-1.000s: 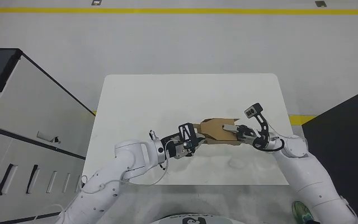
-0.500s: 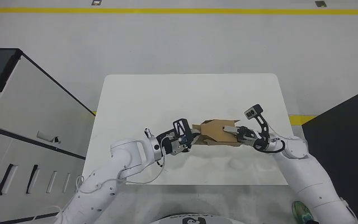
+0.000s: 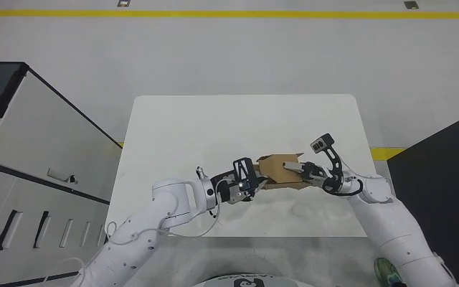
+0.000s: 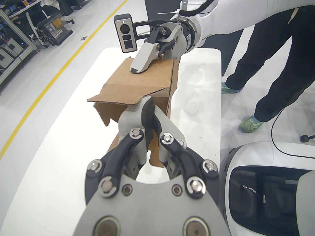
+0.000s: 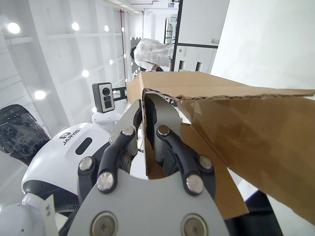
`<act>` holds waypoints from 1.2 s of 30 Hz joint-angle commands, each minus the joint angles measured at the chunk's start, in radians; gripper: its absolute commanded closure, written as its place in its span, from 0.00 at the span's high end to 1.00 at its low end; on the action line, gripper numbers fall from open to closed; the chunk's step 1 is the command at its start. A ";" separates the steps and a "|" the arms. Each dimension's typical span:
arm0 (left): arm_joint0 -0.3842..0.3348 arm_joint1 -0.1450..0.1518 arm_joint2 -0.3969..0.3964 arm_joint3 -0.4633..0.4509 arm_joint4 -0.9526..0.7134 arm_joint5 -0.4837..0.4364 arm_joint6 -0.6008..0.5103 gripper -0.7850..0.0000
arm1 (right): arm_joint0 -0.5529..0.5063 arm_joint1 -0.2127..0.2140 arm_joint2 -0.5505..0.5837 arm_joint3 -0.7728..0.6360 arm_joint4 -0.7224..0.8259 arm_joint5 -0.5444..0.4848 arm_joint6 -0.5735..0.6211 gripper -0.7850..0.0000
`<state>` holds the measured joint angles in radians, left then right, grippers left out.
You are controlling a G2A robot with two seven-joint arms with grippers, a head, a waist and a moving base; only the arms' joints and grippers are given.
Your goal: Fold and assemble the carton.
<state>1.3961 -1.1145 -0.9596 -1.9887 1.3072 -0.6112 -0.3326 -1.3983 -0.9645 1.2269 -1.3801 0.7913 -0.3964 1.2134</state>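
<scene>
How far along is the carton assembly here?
Done: the carton is opened into a box shape. In hand: the right end effector clamps a cardboard edge at one end; the left end effector is shut and empty at the opposite end. To do: the end flaps, open and unfolded.

White table (image 3: 172, 122) with rounded corners is standing on a pale grey floor (image 3: 229, 57). Yellow line (image 3: 215, 13) is running straight across the floor beyond the table's far edge. Short yellow stubs (image 3: 387, 152) are showing beside the table on both sides. Grey cabinet (image 3: 43, 136) with a black top edge is standing to the table's left, with slotted drawer fronts (image 3: 32, 215) showing lower down. Dark panel (image 3: 430, 172) is standing at the right. Overhead, round lamps (image 5: 13, 27) are shining in a white gridded ceiling (image 5: 61, 50). Far down the room, dark carts on casters (image 4: 55, 29) are standing near the floor line.
</scene>
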 commanded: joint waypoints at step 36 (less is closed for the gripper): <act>-0.036 -0.006 0.059 0.013 0.015 0.019 -0.075 0.00 | 0.009 -0.022 0.012 0.015 -0.051 0.049 -0.083 0.00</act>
<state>1.3610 -1.1201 -0.9017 -1.9767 1.3228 -0.5914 -0.4056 -1.3892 -0.9865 1.2384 -1.3660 0.7401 -0.3498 1.1314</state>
